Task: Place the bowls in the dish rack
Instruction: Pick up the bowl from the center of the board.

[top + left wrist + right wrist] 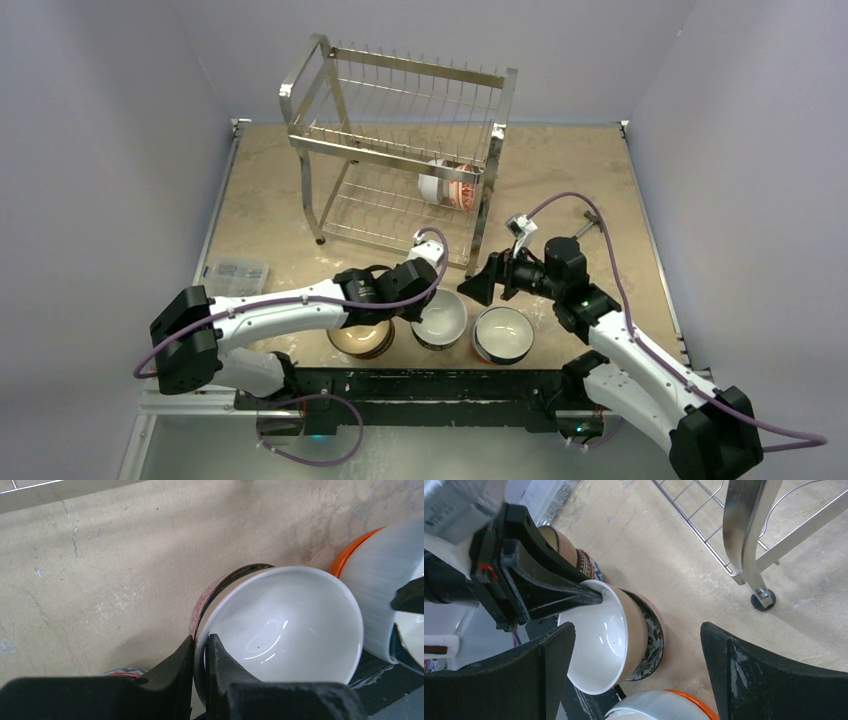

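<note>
My left gripper (428, 292) is shut on the left rim of a tan bowl with a white inside (441, 316). In the left wrist view its fingers (200, 647) pinch the rim of this bowl (285, 625). The bowl is tilted and sits in a dark-patterned bowl (655, 640). My right gripper (472, 288) is open and empty just right of it; in the right wrist view (638, 630) its jaws stand wide on either side of the tan bowl (599, 640). The chrome dish rack (400, 150) stands behind, with a red-patterned bowl (452, 186) on its lower tier.
A pale ribbed bowl in an orange one (502, 333) stands right of the held bowl, also in the left wrist view (380, 580). A brown bowl stack (360, 338) stands to the left. A clear plastic box (232, 272) lies far left. The rack's leg (749, 545) is near my right gripper.
</note>
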`<action>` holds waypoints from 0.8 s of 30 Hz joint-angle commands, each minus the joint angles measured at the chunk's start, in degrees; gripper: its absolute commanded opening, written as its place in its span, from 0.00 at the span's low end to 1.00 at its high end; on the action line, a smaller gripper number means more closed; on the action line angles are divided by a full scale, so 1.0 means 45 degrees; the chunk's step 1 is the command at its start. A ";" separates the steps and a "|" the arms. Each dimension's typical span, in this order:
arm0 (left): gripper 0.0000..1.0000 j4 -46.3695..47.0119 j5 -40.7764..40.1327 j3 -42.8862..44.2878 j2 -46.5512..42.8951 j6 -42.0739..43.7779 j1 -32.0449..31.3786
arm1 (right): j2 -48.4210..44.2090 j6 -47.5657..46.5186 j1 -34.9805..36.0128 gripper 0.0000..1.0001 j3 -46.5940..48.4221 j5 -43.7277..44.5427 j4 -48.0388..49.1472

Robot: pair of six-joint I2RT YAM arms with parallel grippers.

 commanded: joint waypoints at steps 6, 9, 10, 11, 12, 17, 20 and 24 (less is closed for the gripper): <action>0.00 0.1162 0.0127 0.0960 -0.0927 -0.1130 0.0666 | 0.0817 -0.0015 0.0039 0.93 -0.0091 -0.1383 0.1160; 0.00 0.1434 0.0099 0.0973 -0.0989 -0.1226 0.0808 | 0.1131 -0.0010 0.0039 0.91 -0.0100 -0.1707 0.1379; 0.00 0.1541 0.0093 0.0987 -0.1005 -0.1211 0.0841 | 0.1195 0.0010 0.0044 0.91 -0.0100 -0.1761 0.1428; 0.00 0.1618 0.0107 0.1028 -0.0999 -0.1218 0.0865 | 0.1232 0.0015 0.0039 0.90 -0.0073 -0.1780 0.1437; 0.00 0.1635 0.0089 0.1084 -0.0991 -0.1207 0.0895 | 0.1247 0.0006 0.0039 0.89 -0.0035 -0.1795 0.1440; 0.00 0.1554 -0.0312 0.1436 -0.1023 -0.1111 0.0922 | 0.1259 0.0027 0.0048 0.85 0.0036 -0.1812 0.1464; 0.00 0.1723 -0.0562 0.1586 -0.1147 -0.1084 0.0924 | 0.1397 0.0108 0.0044 0.82 -0.0017 -0.1915 0.1651; 0.00 0.2386 -0.0466 0.1637 -0.1316 -0.0977 0.0922 | 0.1604 0.0219 0.0039 0.77 -0.0061 -0.2107 0.1902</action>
